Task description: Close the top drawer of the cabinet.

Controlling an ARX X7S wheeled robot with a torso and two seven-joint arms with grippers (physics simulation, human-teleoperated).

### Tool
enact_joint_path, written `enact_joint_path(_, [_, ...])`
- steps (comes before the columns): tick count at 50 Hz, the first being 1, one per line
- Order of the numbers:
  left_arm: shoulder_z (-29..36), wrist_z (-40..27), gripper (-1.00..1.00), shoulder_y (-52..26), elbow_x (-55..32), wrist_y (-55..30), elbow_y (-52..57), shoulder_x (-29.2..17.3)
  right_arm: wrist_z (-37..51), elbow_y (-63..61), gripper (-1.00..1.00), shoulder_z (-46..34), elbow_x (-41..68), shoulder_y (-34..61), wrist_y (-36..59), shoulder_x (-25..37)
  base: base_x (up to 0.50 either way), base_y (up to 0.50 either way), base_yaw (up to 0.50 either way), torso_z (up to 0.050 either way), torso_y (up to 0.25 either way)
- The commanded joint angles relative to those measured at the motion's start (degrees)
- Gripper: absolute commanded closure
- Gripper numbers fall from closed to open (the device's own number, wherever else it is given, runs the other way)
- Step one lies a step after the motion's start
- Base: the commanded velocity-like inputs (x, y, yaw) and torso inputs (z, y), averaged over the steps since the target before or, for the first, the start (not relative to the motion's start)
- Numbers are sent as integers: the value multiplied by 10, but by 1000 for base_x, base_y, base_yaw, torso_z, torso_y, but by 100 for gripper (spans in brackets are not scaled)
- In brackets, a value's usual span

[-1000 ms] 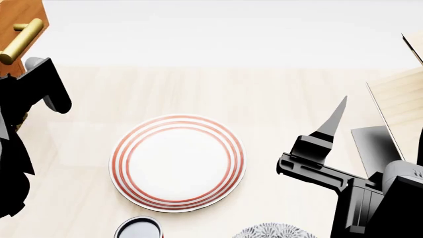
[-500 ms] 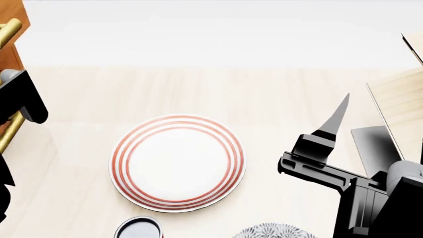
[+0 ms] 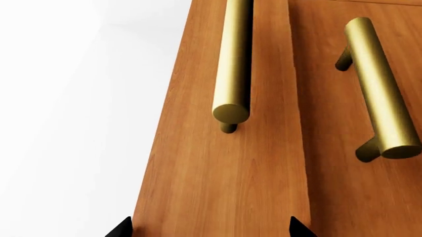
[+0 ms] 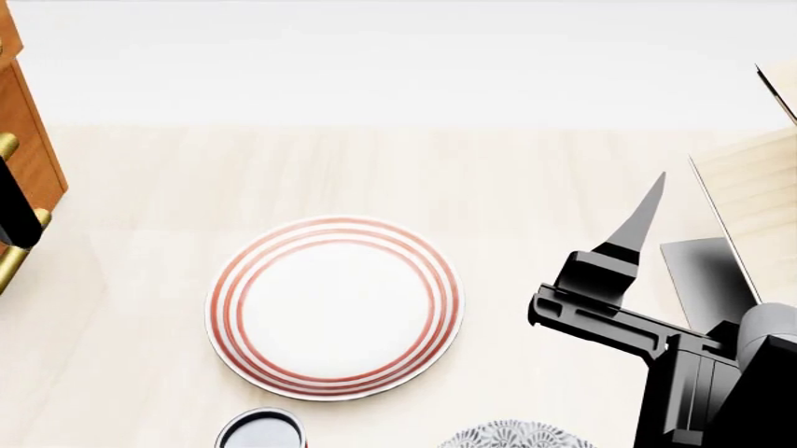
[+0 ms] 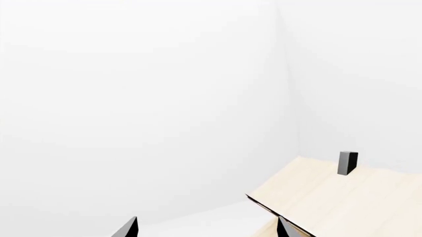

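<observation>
Nearby, a striped plate [image 4: 334, 306] lies beside the cabinet [image 4: 28, 140].

You're working in a simulated home dining or kitchen corner: a pale wood table [image 4: 524, 177] carries a red-ringed plate [image 4: 334, 306], a cup [image 4: 260, 431] and a patterned dish [image 4: 517, 436] (both cut off by the near edge). A wooden cabinet [image 3: 231, 173] with brass handles [image 3: 234, 59] stands against blank white walls [image 5: 132, 98].
</observation>
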Motion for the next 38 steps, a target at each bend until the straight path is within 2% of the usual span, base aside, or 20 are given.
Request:
enact_joint_path(1, [-27,20,-100,26,-40,-14,-5,-36,3,-3,-100,0,5,1,1,5,0,0,0,0,0])
enact_joint_path(15, [-30,32,-100,-4,-42,0,-44,-57,10,-14,-100,3,12,-3,8,12,1,1,1,0,0])
enact_joint_path(31, [-71,28,-100,35,-57,-30,5,-106,14,-15,-100,-5,13,-3,7,16,2,6,8,0,0])
enact_joint_path(38, [-73,25,-100,38,-56,-32,8,-106,14,-13,-100,-8,15,-1,8,18,0,5,10,0,0])
